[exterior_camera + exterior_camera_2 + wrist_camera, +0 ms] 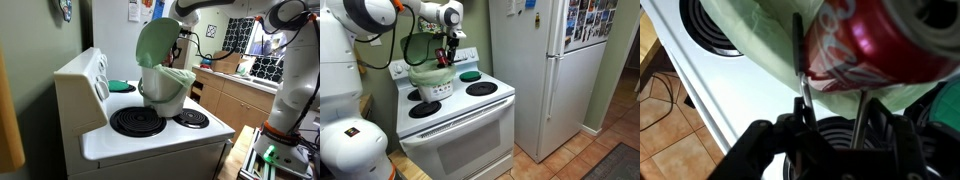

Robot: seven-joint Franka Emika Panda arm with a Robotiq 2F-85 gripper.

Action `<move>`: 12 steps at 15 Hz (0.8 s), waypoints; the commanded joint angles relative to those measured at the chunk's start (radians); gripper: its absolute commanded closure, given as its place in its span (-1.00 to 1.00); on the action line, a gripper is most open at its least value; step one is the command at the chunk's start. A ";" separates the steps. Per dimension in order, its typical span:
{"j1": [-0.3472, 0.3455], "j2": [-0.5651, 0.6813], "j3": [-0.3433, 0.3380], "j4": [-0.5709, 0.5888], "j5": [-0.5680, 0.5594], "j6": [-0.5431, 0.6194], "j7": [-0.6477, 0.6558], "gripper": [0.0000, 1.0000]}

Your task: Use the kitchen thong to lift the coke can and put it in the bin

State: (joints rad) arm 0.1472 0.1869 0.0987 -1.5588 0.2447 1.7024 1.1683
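The white bin [168, 92] stands on the stove top with its pale green lid [155, 42] raised; it also shows in an exterior view [432, 84]. My gripper [835, 138] is shut on the metal kitchen tongs [800, 75], whose two arms run forward and clamp the red coke can [880, 40]. The can hangs right over the bin's whitish-green liner [750, 25]. In the exterior views my gripper [448, 42] is just above the bin's rim, and the can shows as a small red spot [444, 58]. In an exterior view the lid partly hides my gripper [184, 38].
The white stove [150, 140] has black coil burners [136, 121] around the bin. A green dish [470, 75] lies on a back burner. A white fridge [550, 70] stands beside the stove. A cluttered wooden counter [232, 70] is behind it.
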 commanded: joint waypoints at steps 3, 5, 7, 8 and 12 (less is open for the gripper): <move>0.024 0.035 -0.002 0.048 -0.046 0.007 0.044 -0.05; 0.026 0.038 -0.003 0.056 -0.053 0.006 0.050 -0.45; 0.026 0.039 -0.004 0.062 -0.057 0.003 0.052 -0.19; 0.026 0.039 -0.004 0.061 -0.057 0.004 0.052 0.08; 0.025 0.042 -0.003 0.068 -0.060 -0.002 0.048 0.23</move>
State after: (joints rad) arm 0.1645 0.2189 0.0985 -1.5088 0.2054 1.7055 1.1971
